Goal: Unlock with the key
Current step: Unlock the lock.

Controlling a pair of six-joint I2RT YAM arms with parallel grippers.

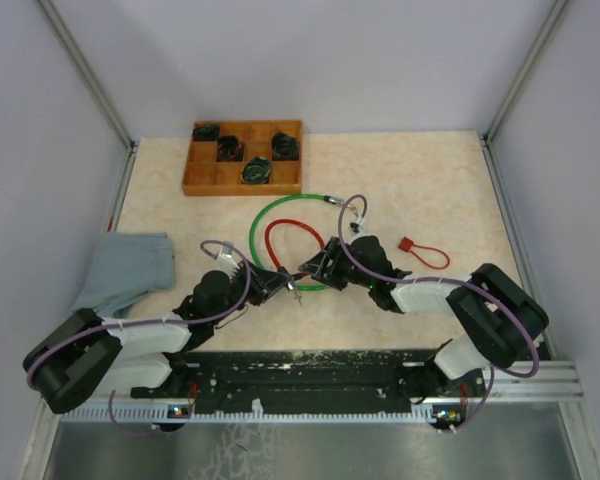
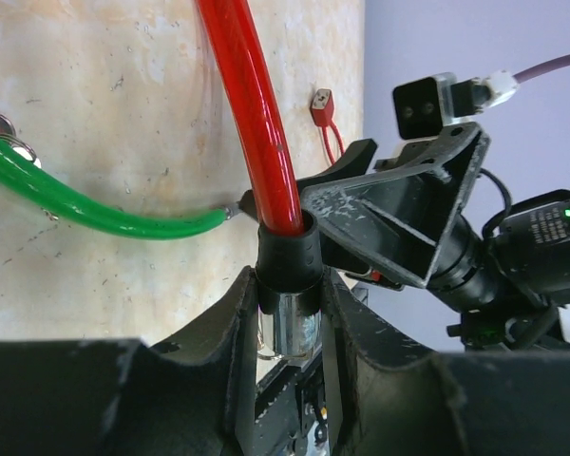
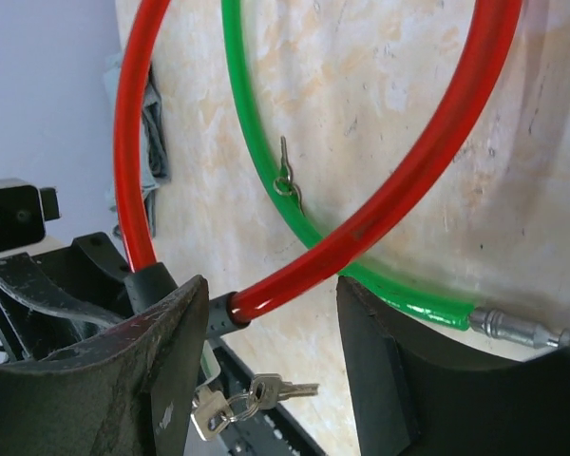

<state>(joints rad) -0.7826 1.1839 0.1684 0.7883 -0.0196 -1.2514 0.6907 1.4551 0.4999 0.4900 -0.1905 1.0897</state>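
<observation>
Now my left gripper (image 2: pixel 287 313) is closed around the black end of the red cable lock (image 2: pixel 266 123); my right gripper (image 3: pixel 271 285) stands open, cable between its fingers, keys (image 3: pixel 256 391) just beside one finger.

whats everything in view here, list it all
red cable lock: 1, red loop with black collar, mid table
green cable: 1, green, curving round the red loop
keys: small bunch, silver, hanging by the lock end
loose key: 1, silver, on the table beside the green cable
red tag: 1, red with cord, right of centre
wooden tray: 1, brown, at the back, a little left of centre
round items: 4, dark, in tray compartments
cloth: 1, grey-blue, left edge
table: 1, beige
left gripper: 1, black, shut on the lock's collar
right gripper: 1, black, open, astride the red loop
</observation>
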